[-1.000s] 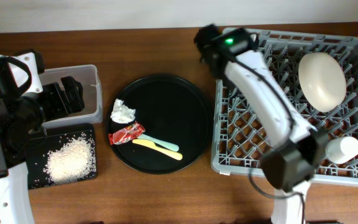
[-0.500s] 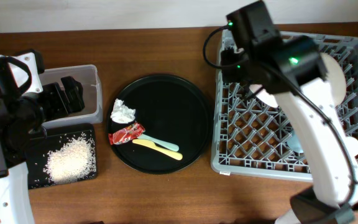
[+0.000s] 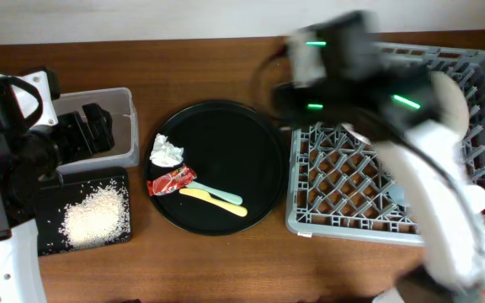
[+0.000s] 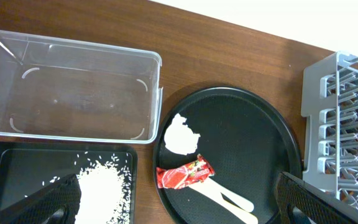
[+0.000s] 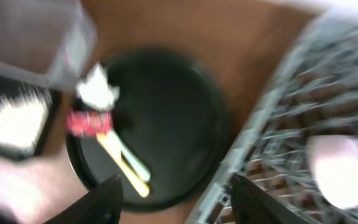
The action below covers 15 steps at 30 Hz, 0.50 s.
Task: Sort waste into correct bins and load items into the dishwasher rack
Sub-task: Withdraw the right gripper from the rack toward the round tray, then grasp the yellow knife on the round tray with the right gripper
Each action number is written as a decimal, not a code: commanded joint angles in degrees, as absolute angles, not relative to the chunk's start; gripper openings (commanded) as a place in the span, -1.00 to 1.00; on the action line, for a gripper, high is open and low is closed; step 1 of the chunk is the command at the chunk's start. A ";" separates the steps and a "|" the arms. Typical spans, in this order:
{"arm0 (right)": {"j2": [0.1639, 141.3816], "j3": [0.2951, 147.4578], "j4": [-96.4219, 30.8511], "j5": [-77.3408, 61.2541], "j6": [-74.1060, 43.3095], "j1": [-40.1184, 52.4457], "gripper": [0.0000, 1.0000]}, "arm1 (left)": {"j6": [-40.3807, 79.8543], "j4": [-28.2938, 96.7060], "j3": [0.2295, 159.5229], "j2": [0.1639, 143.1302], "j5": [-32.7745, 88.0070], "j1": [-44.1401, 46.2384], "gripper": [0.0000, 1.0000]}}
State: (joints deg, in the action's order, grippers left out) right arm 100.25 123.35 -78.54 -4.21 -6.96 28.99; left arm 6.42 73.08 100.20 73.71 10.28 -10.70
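On the round black tray (image 3: 251, 143) lie a crumpled tissue (image 3: 167, 151), a red wrapper (image 3: 171, 180), a yellow spoon (image 3: 213, 202) and a mint spoon (image 3: 226, 197). White rice (image 3: 95, 215) is heaped in the shallow black tray (image 3: 49, 240), next to the clear tub (image 3: 125, 105). My left gripper (image 4: 179, 208) hangs open above the tub and the tray's left side. Over the grey rack (image 3: 352, 220) my right arm (image 3: 352, 76) is a blur. The right gripper (image 5: 185, 202) is open and holds nothing, above the rack's left edge. A pinkish bowl (image 5: 340, 171) lies in the rack.
A cream bowl-plate (image 3: 453, 97) stands in the rack's back right, half hidden by the arm. A light blue cup (image 3: 394, 195) lies near the rack's front. Bare wood runs along the table's front edge.
My right arm has swept fast across the back left of the rack toward the round tray, and its jaws have parted. The left arm and the waste have not moved.
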 commanded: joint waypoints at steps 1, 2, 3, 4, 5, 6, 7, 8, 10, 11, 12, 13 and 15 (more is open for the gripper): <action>113.27 121.21 -78.61 -9.78 0.71 35.03 0.14 | 5.91 73.03 100.82 73.43 10.46 -10.94 0.99; 116.71 121.21 -78.54 -9.65 3.97 36.93 0.11 | 5.91 73.03 100.82 73.43 10.46 -10.94 0.99; 119.52 121.21 -78.52 -9.26 6.22 38.48 0.05 | 5.91 73.03 100.82 73.43 10.48 -10.94 0.99; 122.10 121.21 -78.52 -7.88 7.33 39.90 -0.01 | 5.91 73.03 100.82 73.43 10.48 -10.94 0.99; 125.19 121.21 -78.59 -5.13 7.40 41.60 -0.02 | 5.91 73.03 100.82 73.43 10.48 -10.94 0.99; 128.16 121.21 -78.63 -2.42 7.53 43.20 -0.03 | 5.91 73.03 100.82 73.43 10.48 -10.94 0.99; 129.56 121.19 -78.63 -1.52 7.55 44.01 -0.04 | 5.91 73.03 100.82 73.43 10.48 -10.94 0.99; 131.63 121.19 -78.56 -0.84 7.77 45.21 -0.05 | 5.91 73.03 100.82 73.43 10.48 -10.94 0.99; 134.67 121.16 -78.41 -1.21 9.89 47.37 -0.04 | 5.91 73.03 100.82 73.43 10.48 -10.94 0.99; 135.31 121.16 -78.17 -1.21 10.35 48.03 -0.05 | 5.91 73.03 100.82 73.43 10.48 -10.94 0.99; 135.52 121.16 -77.95 -1.21 10.35 48.42 -0.04 | 5.91 73.03 100.82 73.43 10.48 -10.94 0.99; 135.81 121.05 -77.23 -1.37 10.33 48.84 -0.03 | 5.91 73.03 100.82 73.43 10.48 -10.94 0.99; 135.83 120.77 -76.23 -4.49 11.92 49.23 -0.03 | 5.91 73.03 100.82 73.43 10.48 -10.94 0.99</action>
